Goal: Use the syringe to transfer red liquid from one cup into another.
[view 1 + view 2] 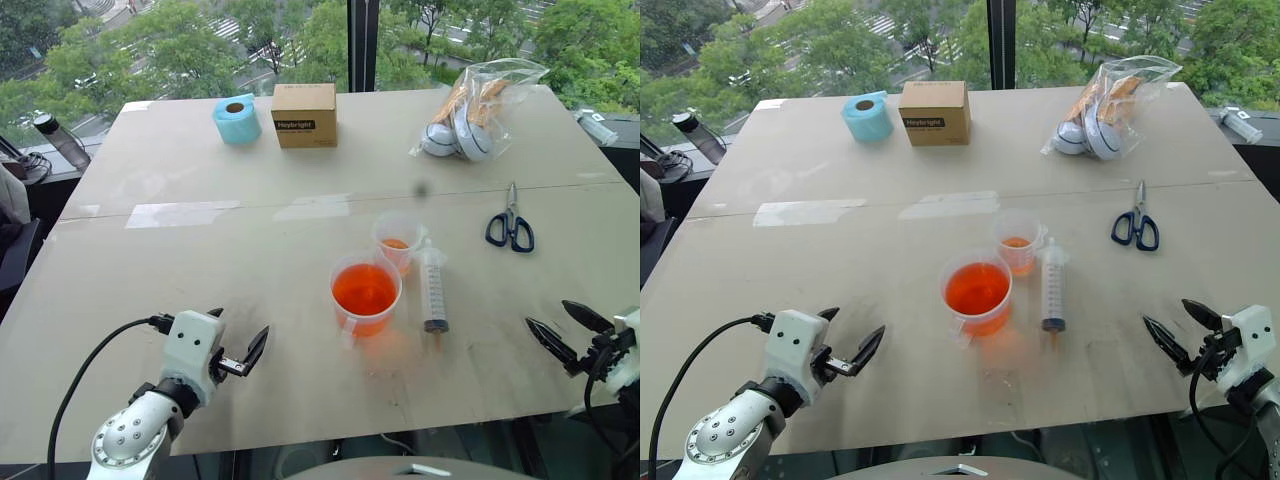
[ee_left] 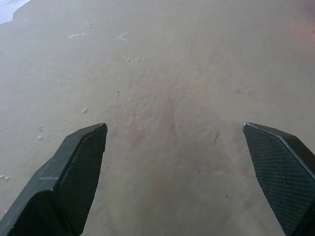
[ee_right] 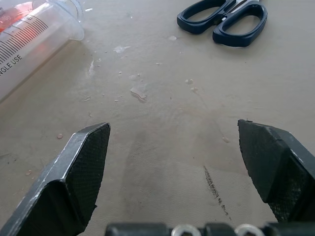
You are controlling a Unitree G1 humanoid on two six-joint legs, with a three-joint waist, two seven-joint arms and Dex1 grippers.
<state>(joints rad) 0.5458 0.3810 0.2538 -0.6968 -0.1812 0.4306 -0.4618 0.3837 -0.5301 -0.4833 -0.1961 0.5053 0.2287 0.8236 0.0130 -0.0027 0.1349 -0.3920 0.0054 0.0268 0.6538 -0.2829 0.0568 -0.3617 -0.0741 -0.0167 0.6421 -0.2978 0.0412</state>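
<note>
Both end effectors, left [image 1: 243,352] and right [image 1: 556,330], hovered spread and empty. The large clear graduated plastic syringe [image 1: 434,290] lay flat on the beige worktop [image 1: 200,260], ahead-left of the right end effector, probably staged for pickup beside the wide orange-red-tinted cup [image 1: 366,291] and narrow clear cup [image 1: 398,240].

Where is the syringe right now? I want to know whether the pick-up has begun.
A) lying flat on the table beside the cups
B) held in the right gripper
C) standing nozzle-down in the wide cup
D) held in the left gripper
A: the syringe lies flat on the table just right of the wide cup and the small cup, while the left gripper and right gripper are open and empty.
</note>
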